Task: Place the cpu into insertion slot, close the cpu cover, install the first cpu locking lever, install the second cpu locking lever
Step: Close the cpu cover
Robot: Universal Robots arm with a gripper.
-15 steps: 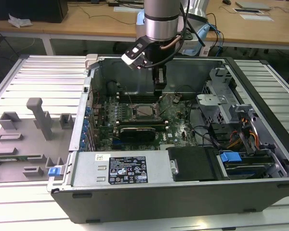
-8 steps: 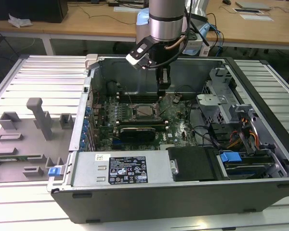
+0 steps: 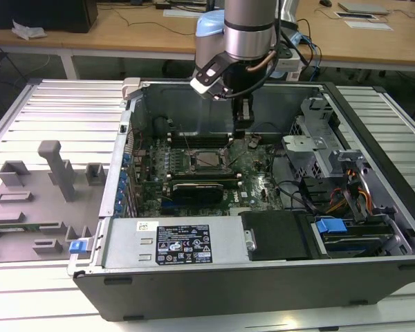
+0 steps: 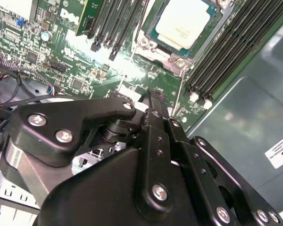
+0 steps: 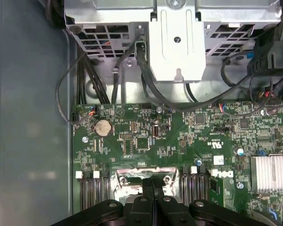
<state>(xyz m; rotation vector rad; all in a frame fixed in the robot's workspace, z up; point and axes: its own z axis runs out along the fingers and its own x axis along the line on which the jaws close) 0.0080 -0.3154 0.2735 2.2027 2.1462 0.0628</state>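
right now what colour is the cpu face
The cpu is pale cream-silver; clearest in the second wrist view.

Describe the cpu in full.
The cpu is a small, flat, square chip with a pale tan metal face and a teal border. It lies flat in the insertion slot, with silver metal framing it. The claw is beside the slot and does not touch the chip.

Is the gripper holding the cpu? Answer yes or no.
No: in the second wrist view the cpu lies flat in the insertion slot, apart from the gripper.
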